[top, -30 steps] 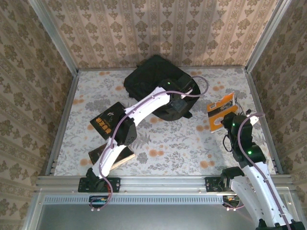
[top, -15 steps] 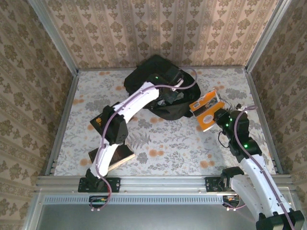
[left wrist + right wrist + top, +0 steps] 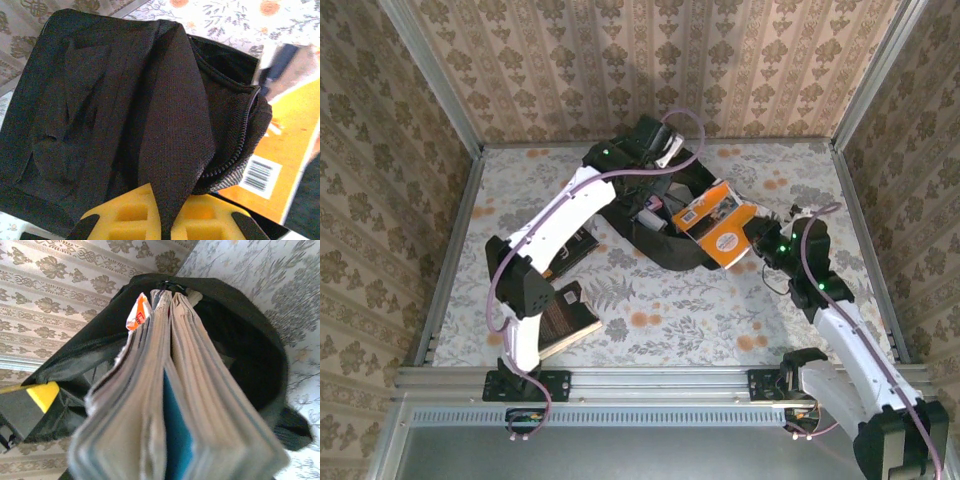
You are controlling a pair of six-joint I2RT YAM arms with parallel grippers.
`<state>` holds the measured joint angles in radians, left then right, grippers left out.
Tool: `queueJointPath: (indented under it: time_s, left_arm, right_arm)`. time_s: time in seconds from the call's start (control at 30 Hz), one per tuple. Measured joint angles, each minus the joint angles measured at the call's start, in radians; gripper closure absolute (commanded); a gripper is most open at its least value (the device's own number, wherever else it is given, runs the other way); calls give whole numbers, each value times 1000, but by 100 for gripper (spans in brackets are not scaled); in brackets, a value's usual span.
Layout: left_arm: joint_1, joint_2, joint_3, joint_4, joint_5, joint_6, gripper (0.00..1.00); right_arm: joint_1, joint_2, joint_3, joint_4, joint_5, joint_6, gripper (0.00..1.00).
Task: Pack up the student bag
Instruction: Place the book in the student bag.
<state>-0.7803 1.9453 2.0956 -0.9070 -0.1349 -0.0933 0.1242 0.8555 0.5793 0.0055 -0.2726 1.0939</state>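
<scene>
The student bag [image 3: 670,250] lies at the back middle of the table, a black backpack with its mouth facing right. My left gripper [image 3: 657,150] is at the bag's far top edge. In the left wrist view that gripper [image 3: 167,220] is shut on a fold of the bag's fabric [image 3: 170,125] beside the zipper. My right gripper [image 3: 757,243] is shut on an orange book [image 3: 720,228], whose far end sits in the bag's mouth. The right wrist view looks along the book's page edges [image 3: 150,405] into the dark opening [image 3: 250,340]; the book hides the fingers there.
A dark book [image 3: 570,315] lies near the front left by the left arm's base. Another black book [image 3: 582,240] lies partly under the left arm. Metal rails and papered walls close the table in on three sides.
My left gripper moved back to the bag's top edge and shut on its fabric. My right arm swung the orange book left, from beside the bag to its mouth.
</scene>
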Motion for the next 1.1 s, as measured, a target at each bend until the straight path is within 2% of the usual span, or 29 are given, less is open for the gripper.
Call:
queueJointPath:
  time_s: [0.17,0.33,0.73,0.97,1.1]
  left_arm:
    - [-5,-33,-40,0,24,-27,100]
    - [-3,-33,-41,0,48,-53,100]
    - [-4,-33,-41,3,100,-96,100]
    - [-5,-40,-65,19,125,-107,100]
    - [-5,-45,-80,24,136,-110,100]
  right_arm:
    - [12,64,-19,113,-48,146,100]
    - [18,73,-63,144,-69,257,100]
    - [66,21,-180,196,-10,451,100]
    - [103,227,-169,397,9,492,100]
    - [119,309,-91,411,23,451,100]
